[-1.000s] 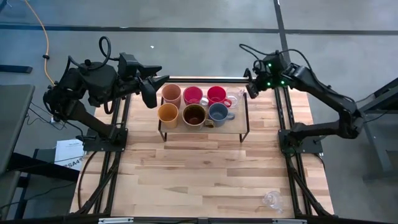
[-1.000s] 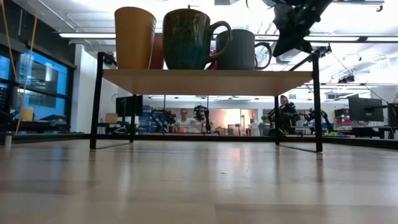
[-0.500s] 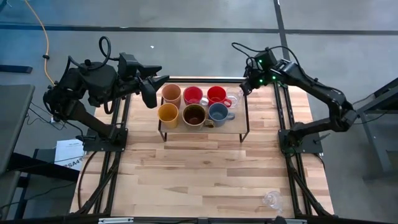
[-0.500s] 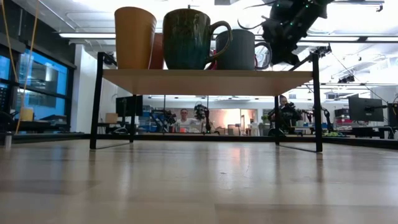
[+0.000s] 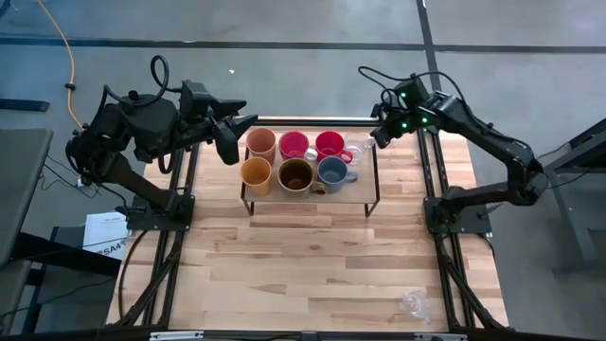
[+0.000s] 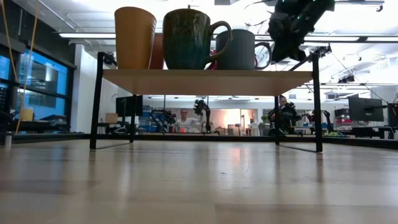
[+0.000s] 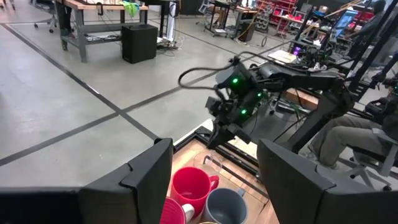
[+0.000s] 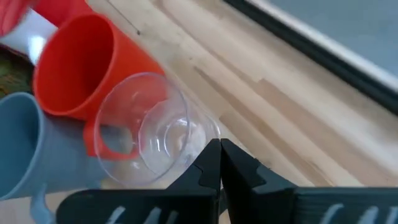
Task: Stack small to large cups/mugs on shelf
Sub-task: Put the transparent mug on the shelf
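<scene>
On the shelf (image 5: 362, 186) stand a peach tumbler (image 5: 260, 142), a pink cup (image 5: 294, 145), a red cup (image 5: 329, 144), an orange-yellow cup (image 5: 256, 174), a dark-brown mug (image 5: 295, 175) and a grey-blue mug (image 5: 332, 172). A clear glass cup (image 8: 155, 134) stands at the shelf's far right, beside the red cup. My right gripper (image 8: 219, 154) is shut, its tips right by that glass. My left gripper (image 7: 211, 186) waits open at the shelf's far left corner, holding nothing. My right gripper comes slanting down from the table's far right side. Its shut fingertips (image 8: 211, 163) stand right at the clear glass cup's outer wall (image 8: 206, 132). Whether they touch the wall, I cannot tell. The glass stands upright on the shelf.
A second clear glass cup (image 5: 414, 303) stands on the tabletop near its front right corner. The wooden tabletop (image 5: 303, 265) in front of the shelf is broad and bare. People sit in the room beyond the table.
My right gripper has shifted a little toward the shelf's far right corner and the clear glass cup, sinking and tipping slightly downward. It has stayed shut. The cups have kept their places.
</scene>
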